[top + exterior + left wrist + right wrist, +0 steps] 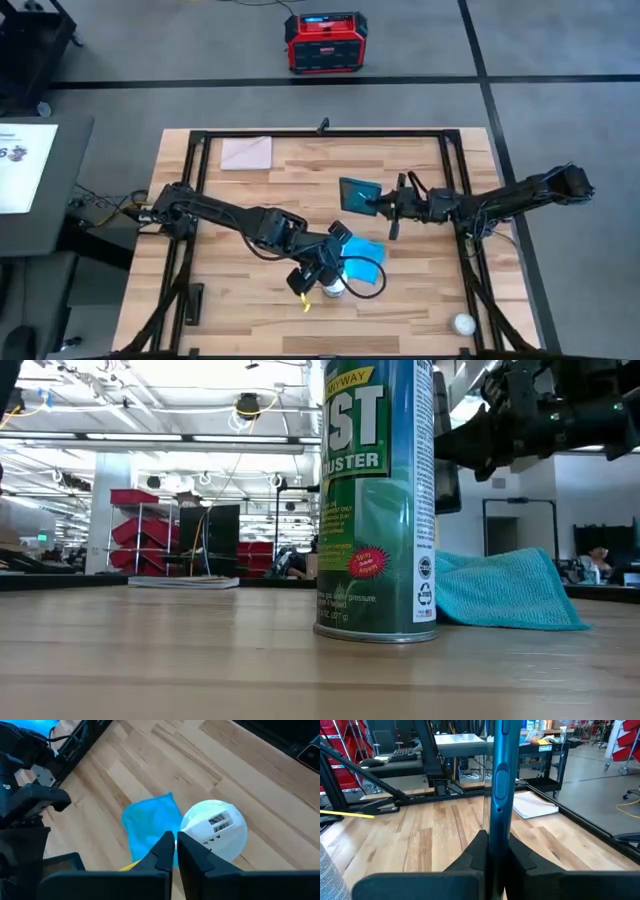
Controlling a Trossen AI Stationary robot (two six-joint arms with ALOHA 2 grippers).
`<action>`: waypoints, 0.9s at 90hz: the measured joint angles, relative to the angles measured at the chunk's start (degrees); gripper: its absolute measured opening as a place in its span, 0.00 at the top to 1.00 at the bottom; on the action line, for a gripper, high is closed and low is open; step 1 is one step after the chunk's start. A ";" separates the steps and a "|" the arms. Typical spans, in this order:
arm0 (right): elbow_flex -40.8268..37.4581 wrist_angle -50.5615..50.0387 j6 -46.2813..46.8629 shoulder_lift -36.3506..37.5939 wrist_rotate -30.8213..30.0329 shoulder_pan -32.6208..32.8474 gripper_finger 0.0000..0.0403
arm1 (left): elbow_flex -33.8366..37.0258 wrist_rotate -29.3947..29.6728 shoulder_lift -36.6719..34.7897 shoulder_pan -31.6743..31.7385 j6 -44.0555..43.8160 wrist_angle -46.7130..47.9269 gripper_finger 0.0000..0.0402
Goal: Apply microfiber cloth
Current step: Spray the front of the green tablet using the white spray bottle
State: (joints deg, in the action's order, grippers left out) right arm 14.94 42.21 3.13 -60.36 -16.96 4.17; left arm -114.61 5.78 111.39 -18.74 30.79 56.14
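— Fingers?
— Left gripper (pixel 175 851) pressed together above the microfiber cloth (pixel 362 252), beside the spray can (pixel 378 500); right gripper (pixel 492 851) pinches the teal tablet (pixel 357 192) edge-up.
— Room?
— Bare wood all around.

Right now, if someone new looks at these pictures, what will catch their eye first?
Probably the right end effector, shut on the dark teal tablet and holding it on edge above mid-table. Next, the green spray can standing at the table's front, with the sky-blue microfiber cloth crumpled beside it, where the left end effector hovers shut.
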 joint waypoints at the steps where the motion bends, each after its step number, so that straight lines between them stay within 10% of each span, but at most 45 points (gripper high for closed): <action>1: 0.00 0.07 0.00 0.00 -0.24 0.22 0.97 | 0.00 0.00 0.06 0.00 0.00 -0.01 1.00; 28: 0.37 0.04 -1.48 0.02 -13.06 7.12 0.97 | -0.09 -0.11 1.36 0.22 0.29 0.98 1.00; 81: 0.37 0.20 -0.14 0.02 -13.64 9.30 0.97 | -0.04 -0.11 1.49 0.28 -0.02 0.75 1.00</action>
State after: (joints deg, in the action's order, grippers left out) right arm 15.31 42.41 2.98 -60.34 -30.61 13.47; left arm -114.65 5.67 112.88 -18.46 30.76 56.88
